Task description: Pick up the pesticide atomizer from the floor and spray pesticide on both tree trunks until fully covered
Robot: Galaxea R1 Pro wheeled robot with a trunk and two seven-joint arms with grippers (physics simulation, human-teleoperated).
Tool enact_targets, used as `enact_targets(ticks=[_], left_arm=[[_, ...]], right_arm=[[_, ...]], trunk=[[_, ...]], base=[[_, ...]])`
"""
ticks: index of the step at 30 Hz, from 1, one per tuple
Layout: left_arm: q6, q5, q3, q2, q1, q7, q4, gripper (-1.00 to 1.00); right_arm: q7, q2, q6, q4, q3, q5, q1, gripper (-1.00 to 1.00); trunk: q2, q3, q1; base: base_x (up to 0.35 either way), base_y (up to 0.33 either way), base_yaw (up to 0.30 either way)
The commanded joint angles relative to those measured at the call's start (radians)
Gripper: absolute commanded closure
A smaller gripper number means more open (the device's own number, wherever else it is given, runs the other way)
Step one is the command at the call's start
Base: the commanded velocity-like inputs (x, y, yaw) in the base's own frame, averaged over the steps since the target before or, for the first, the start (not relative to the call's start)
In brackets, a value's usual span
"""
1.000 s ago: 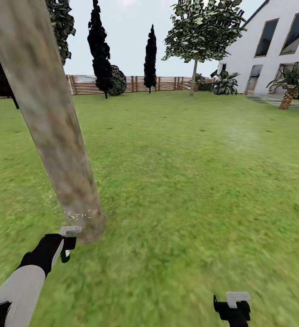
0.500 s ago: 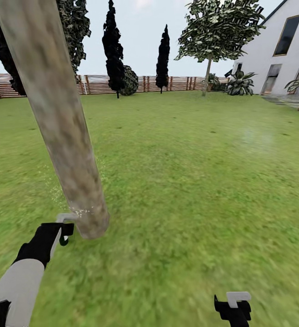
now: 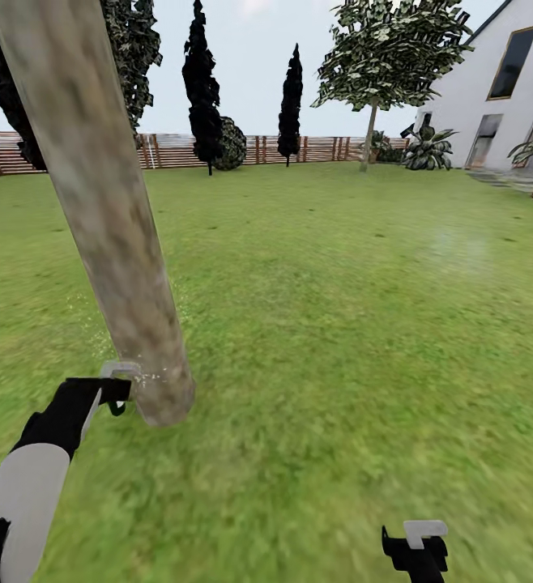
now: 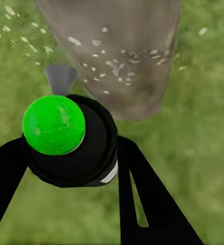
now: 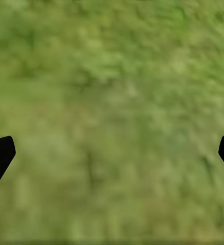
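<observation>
Left arm has crept up and slightly outward since half a second ago: the left gripper (image 3: 114,392) sits a bit higher against the base of the leaning tree trunk (image 3: 96,202), nozzle end nearly touching the bark. Camera itself unchanged over that half second; a second ago the whole view panned, so that shift is head motion, not the scene.

Left gripper is clamped on the pesticide atomizer (image 4: 68,138), green cap facing the wrist camera, grey nozzle (image 4: 61,77) aimed at the trunk. White droplets (image 4: 117,64) speckle the lower trunk and drift over the grass (image 3: 339,324), so spraying looks under way. Flecks show only low down; upper trunk looks bare, so coverage is likely partial.

Right gripper (image 3: 415,549) hangs low over the lawn, fingers (image 5: 0,155) spread wide apart, nothing between them.

Second tree (image 3: 388,48) with a slim upright trunk stands far off near the fence (image 3: 169,150) and the white house (image 3: 493,89); no spray visible on it. Judgement: first trunk mid-spray, needs a sweep upward, then a drive to the other tree.
</observation>
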Motion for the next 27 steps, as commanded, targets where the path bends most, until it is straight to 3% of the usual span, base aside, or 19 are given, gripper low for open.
enact_targets(ticks=[1,3,8,11,14,18,22,27], left_arm=[[0.021,0.001,0.003,0.03,-0.002,-0.012,-0.001,1.0],[0.035,0.001,0.003,0.039,-0.002,-0.042,-0.002,1.0],[0.042,0.002,-0.006,0.015,-0.046,-0.104,-0.004,1.0],[0.085,0.0,-0.037,0.03,-0.085,-0.166,-0.004,1.0],[0.104,0.0,-0.04,0.051,-0.096,-0.182,-0.03,1.0],[0.129,0.002,-0.043,0.043,-0.098,-0.194,-0.085,1.0],[0.16,-0.002,-0.043,0.056,-0.103,-0.266,-0.135,1.0],[0.201,-0.006,-0.044,0.059,-0.103,-0.271,-0.181,1.0]], right_arm=[[-0.003,0.0,-0.004,0.001,-0.007,0.011,-0.001,-1.0],[-0.003,0.0,-0.003,0.001,-0.007,0.011,-0.001,-1.0],[-0.003,0.0,-0.004,0.001,-0.007,0.011,-0.001,-1.0],[-0.003,0.0,-0.003,0.001,-0.007,0.011,-0.001,-1.0],[-0.003,0.0,-0.003,0.001,-0.007,0.011,-0.001,-1.0],[-0.003,0.0,-0.004,0.001,-0.007,0.011,-0.001,-1.0],[-0.003,0.0,-0.004,0.0,-0.007,0.011,-0.001,-1.0],[-0.003,0.001,-0.004,0.0,-0.008,0.01,-0.001,-1.0]], trunk=[[0.0,-0.001,0.0],[0.0,-0.001,0.0],[0.0,-0.001,0.0],[0.0,-0.001,0.0],[0.0,-0.001,0.0],[0.0,-0.001,0.0],[0.0,-0.001,0.0],[0.0,-0.001,0.0]], base=[[0.0,0.0,0.0],[0.0,0.0,0.0],[0.0,0.0,0.0],[0.0,0.0,0.0],[0.0,0.0,0.0],[0.0,0.0,0.0],[0.0,0.0,0.0],[0.0,0.0,0.087]])
